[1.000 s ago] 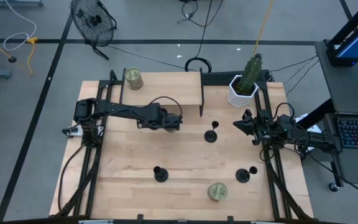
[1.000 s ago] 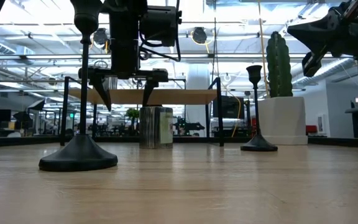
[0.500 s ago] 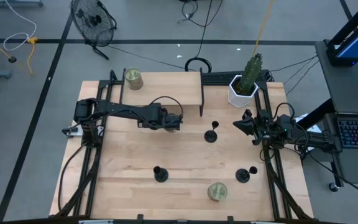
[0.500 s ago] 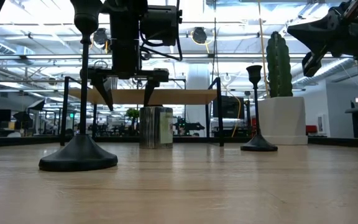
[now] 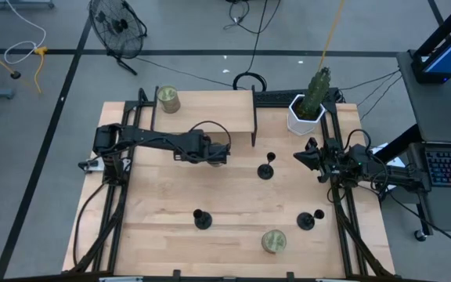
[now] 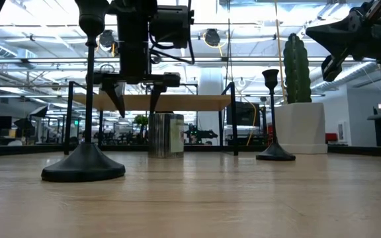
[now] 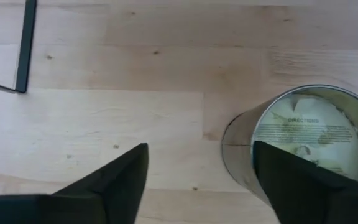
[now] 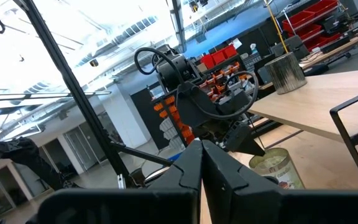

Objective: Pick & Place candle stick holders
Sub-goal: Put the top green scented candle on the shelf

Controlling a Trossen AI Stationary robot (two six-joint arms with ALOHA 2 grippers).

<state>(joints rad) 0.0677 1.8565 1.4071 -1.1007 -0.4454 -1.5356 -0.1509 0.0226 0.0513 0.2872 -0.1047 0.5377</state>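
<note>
From above I see my left hand (image 5: 219, 153) over the middle of the wooden surface (image 5: 155, 227), with its fingers (image 7: 120, 180) apart and nothing between them. In the left wrist view a greenish-gold tin (image 7: 303, 146) stands just beside one finger, and I cannot tell if they touch; this tin is hidden under the hand in the high view. The three candle stick holders stand upright on the surface, all free: one holder (image 5: 265, 168) is a little to the right of the left hand, the second holder (image 5: 201, 218) is near the front at the centre, and the third holder (image 5: 307, 220) is near the front at the right. A second tin (image 5: 273, 241) sits between these two front holders, at the front edge, and a third tin (image 5: 167, 99) is at the far left corner. My right hand (image 5: 303, 157) waits at the right edge of the surface, near the white pot with a cactus (image 5: 308, 106), and its fingers (image 8: 194, 165) are closed together on nothing.
</note>
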